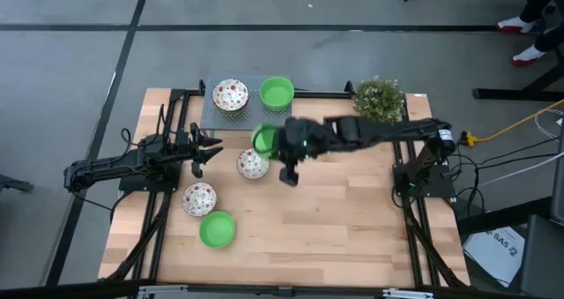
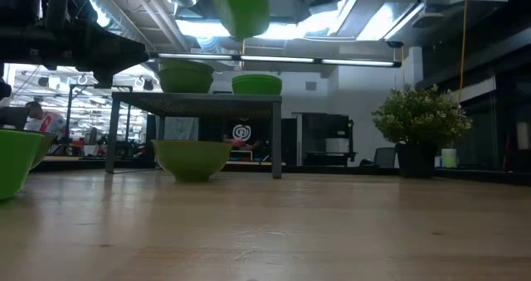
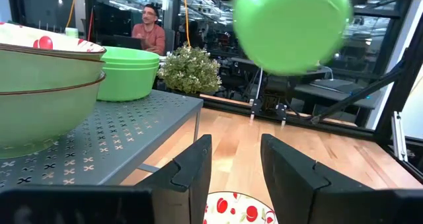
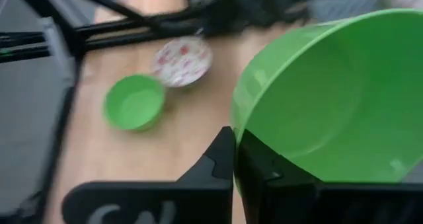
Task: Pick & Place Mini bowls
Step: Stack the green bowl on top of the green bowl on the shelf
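Note:
My right gripper [image 1: 271, 143] reaches in over the table's middle and is shut on a plain green mini bowl [image 1: 262, 139], which is high in the low view [image 2: 241, 7] and in the left wrist view [image 3: 291, 26]. A speckled bowl [image 1: 230, 94] and a green bowl [image 1: 277, 93] stand on a grey perforated platform [image 1: 211, 114] at the far edge. Another speckled bowl [image 1: 252, 163] sits on the table just below the held one. A speckled bowl [image 1: 199, 198] and a green bowl [image 1: 217, 229] rest nearer the front left. My left gripper [image 1: 214, 147] waits open at the left, touching nothing. My right gripper holds the green bowl by its rim [image 4: 239, 128], pinched with one finger inside the hollow and one finger [image 4: 221, 159] outside the wall. The bowl is lifted clear of the table and tilted, its opening turned sideways rather than up.
A bushy potted plant [image 1: 379, 99] stands at the far right of the table. The platform stands on thin legs [image 2: 276, 140] with room beneath it. Black frame rails run along both sides. A person [image 3: 151, 29] sits beyond the table. Bare wood lies toward the near right.

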Robot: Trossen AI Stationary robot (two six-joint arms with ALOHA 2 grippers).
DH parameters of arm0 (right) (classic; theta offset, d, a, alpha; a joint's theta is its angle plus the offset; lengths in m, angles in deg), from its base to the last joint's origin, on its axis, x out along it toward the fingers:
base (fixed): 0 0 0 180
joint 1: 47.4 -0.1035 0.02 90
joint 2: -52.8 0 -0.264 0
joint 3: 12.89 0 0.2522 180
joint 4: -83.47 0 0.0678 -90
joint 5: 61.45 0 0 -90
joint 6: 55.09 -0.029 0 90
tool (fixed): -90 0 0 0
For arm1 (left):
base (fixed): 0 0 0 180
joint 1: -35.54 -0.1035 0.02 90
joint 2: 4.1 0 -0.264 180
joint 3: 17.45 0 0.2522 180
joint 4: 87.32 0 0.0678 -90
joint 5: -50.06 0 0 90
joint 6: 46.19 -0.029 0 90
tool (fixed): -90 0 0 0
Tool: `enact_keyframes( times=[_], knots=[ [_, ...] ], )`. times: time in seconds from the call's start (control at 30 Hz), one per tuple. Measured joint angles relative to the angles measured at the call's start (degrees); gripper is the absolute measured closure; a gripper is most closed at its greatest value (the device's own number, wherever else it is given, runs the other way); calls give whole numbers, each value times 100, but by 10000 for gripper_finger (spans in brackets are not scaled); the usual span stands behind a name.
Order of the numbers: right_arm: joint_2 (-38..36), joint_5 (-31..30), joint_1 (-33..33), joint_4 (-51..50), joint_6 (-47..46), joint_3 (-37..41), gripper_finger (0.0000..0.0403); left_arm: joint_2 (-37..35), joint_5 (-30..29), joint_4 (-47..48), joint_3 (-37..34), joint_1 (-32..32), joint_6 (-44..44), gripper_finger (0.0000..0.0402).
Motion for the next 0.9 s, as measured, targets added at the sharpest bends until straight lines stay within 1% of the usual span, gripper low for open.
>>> enact_keyframes(
  times=[0.17, 0.33, 0.67, 0.9],
  knots=[
    [0, -264, 558, 25, 1106, -311, 396, 0, 0, 1, 0, 2, 0, 276],
    [0, -277, 1004, 32, 2264, -560, 396, 0, 0, 0, 0, 1, 0, 276],
    [-2, -264, 1716, 133, 4385, -566, 395, 0, 0, 0, 0, 1, 2, 276],
    [-4, -264, 2107, -299, 4809, -547, 395, 0, 0, 0, 0, 0, 0, 276]
  ],
)
